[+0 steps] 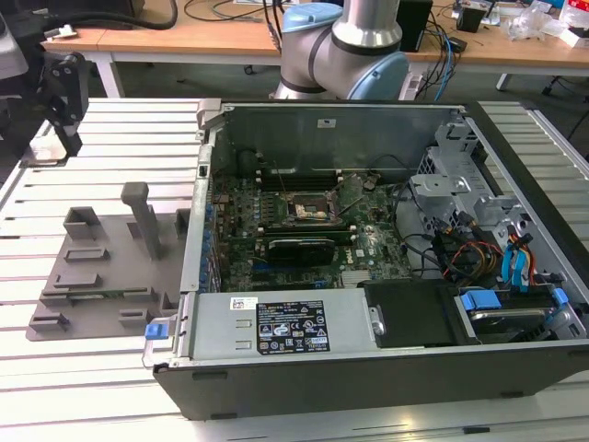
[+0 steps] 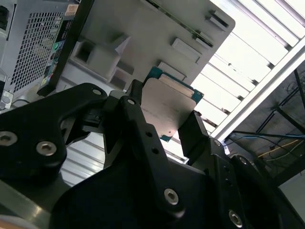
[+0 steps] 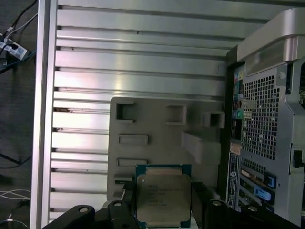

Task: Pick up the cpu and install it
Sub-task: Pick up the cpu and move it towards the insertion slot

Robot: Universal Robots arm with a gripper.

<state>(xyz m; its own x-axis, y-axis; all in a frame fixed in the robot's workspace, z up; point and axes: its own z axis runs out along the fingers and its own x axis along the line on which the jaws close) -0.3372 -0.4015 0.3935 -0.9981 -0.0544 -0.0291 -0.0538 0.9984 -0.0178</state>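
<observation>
The cpu (image 3: pixel 163 194) is a flat square chip with a silver-grey top and a green rim. It sits between the two black fingers (image 3: pixel 125 202) of my gripper (image 3: pixel 163 207), which is shut on its opposite edges. In the second wrist view the cpu (image 2: pixel 169 107) shows at an angle, clamped between the fingers (image 2: pixel 193 131) of the gripper (image 2: pixel 167 117). It hangs well above the grey plastic tray (image 3: pixel 157 143). The black socket frame (image 1: pixel 308 210) lies on the motherboard inside the open computer case (image 1: pixel 368 230).
The grey tray (image 1: pixel 92 267) with upright posts lies on the slatted aluminium table (image 1: pixel 55 396), at the exterior view's left of the case. My black gripper hangs above the table's far left corner. The arm's base (image 1: pixel 345 55) rises behind the case. Cables and drive bays (image 1: pixel 497 249) fill the case's right side.
</observation>
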